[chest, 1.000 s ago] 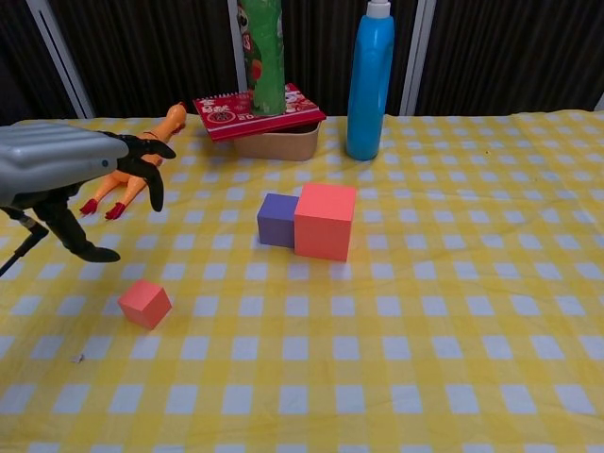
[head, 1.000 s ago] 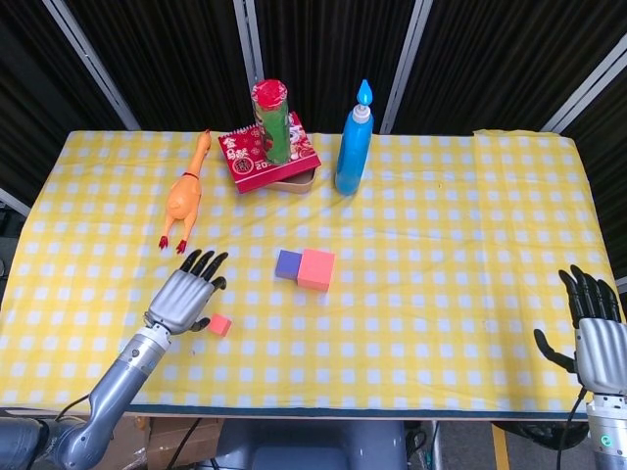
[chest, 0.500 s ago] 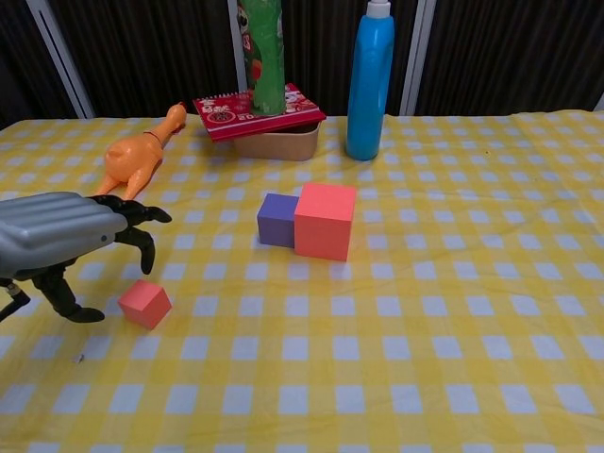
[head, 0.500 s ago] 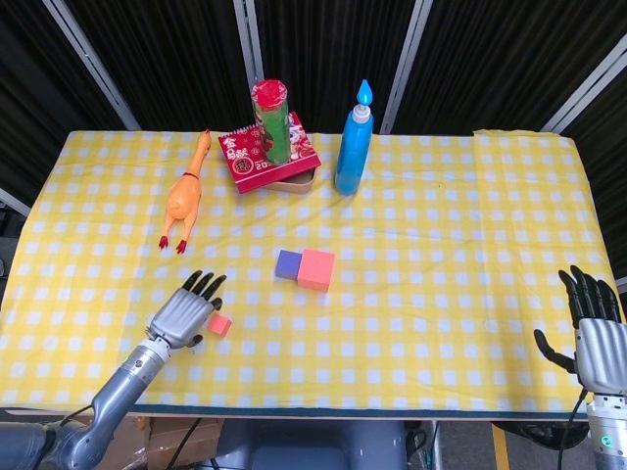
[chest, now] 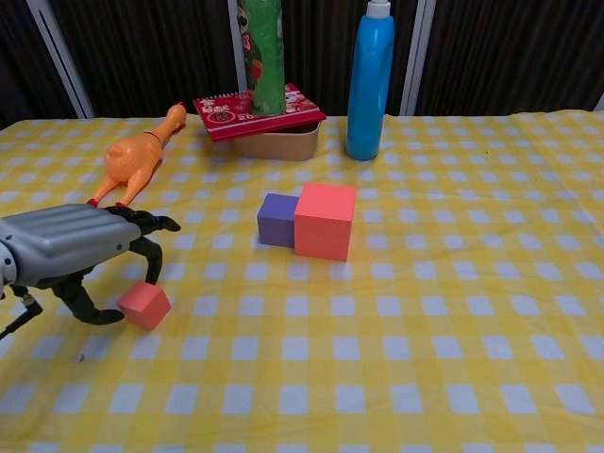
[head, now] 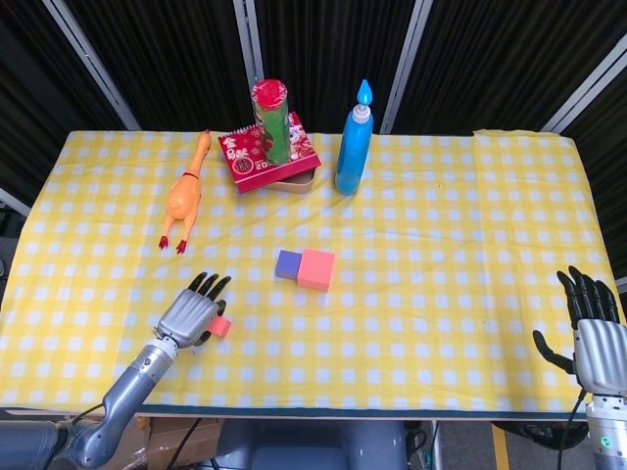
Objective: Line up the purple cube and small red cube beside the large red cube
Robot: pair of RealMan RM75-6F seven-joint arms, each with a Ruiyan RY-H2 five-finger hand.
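The small red cube [chest: 144, 305] lies on the yellow checked cloth at the front left. My left hand [chest: 75, 255] hangs low over it, fingers [chest: 151, 262] curved above its top and the thumb just to its left; whether they touch is unclear. From the head view the left hand [head: 191, 315] covers part of the small red cube [head: 222, 327]. The purple cube [chest: 277, 219] sits against the left side of the large red cube [chest: 326, 221] mid-table. My right hand [head: 595, 338] is at the front right corner with fingers spread and nothing in it.
A rubber chicken [chest: 137, 156] lies at the back left. A green can [chest: 264, 57] stands on a red-lidded box [chest: 260, 113], with a blue bottle [chest: 370, 80] to its right. The table's front edge [head: 323, 413] is close behind the left hand.
My left hand has dropped and drawn back toward the front, from in front of the chicken's feet to just over the small red cube. The cubes and the right hand have not moved.
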